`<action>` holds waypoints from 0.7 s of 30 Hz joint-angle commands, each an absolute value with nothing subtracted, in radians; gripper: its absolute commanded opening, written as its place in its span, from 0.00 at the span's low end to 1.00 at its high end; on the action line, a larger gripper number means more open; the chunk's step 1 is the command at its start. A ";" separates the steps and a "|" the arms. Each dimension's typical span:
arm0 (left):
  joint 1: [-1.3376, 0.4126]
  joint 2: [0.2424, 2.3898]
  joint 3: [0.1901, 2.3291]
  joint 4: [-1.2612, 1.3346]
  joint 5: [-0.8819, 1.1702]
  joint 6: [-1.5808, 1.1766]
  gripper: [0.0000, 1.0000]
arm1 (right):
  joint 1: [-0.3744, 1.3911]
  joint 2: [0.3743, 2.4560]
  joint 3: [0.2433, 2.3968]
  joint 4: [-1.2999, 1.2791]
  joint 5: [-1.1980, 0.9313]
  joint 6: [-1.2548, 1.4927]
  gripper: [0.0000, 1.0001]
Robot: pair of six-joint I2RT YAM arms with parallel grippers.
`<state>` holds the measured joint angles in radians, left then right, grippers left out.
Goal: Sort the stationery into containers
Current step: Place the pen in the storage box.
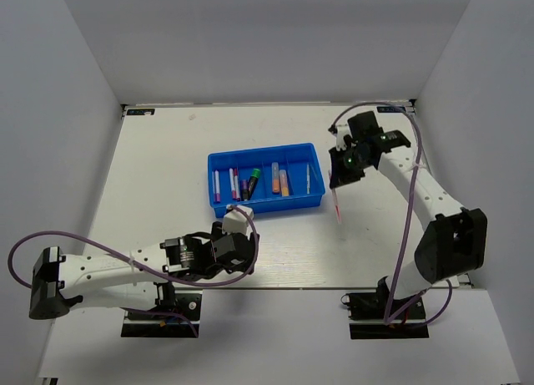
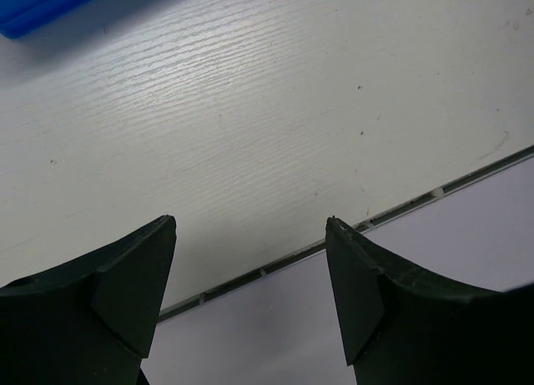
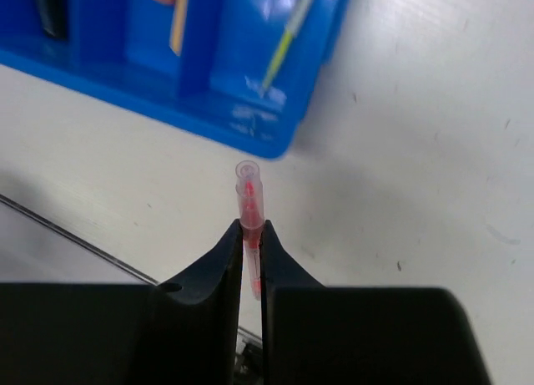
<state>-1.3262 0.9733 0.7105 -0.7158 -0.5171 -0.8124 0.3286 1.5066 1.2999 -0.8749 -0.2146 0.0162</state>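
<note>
Right gripper (image 3: 252, 230) is clamped on a thin, clear pink plastic stick (image 3: 249, 193), pinching it partway along so that one end pokes out beyond the fingertips. That grip leaves the end free to go into a slot lengthwise. The stick hangs over the white table (image 1: 167, 168), just off the near right corner of the shallow bright blue plastic tray (image 1: 265, 154). The tray's rightmost compartment already holds a thin yellow stick (image 1: 308, 179), so that slot looks like the likely target, with thin sticks kept together. Left gripper (image 2: 250, 226), jaws wide and empty, sits low by the table's near edge, out of the way.
</note>
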 commanded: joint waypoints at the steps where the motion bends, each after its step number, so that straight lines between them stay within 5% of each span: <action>1: -1.332 0.951 0.761 -0.750 -0.555 -0.816 0.82 | 0.331 1.551 1.471 -0.904 -0.296 0.038 0.05; 7: -1.333 0.965 0.790 -0.796 -0.572 -0.833 0.82 | 0.333 1.732 1.785 -0.844 -0.344 0.118 0.05; 15: -1.335 0.965 0.799 -0.839 -0.606 -0.841 0.89 | 0.342 1.928 1.824 -0.667 -0.282 0.155 0.09; 19: -1.336 0.957 0.810 -0.839 -0.620 -0.833 0.99 | 0.348 1.985 1.806 -0.661 -0.275 0.137 0.27; 21: -1.336 0.947 0.808 -0.836 -0.632 -0.827 0.99 | 0.348 1.985 1.775 -0.651 -0.281 0.127 0.46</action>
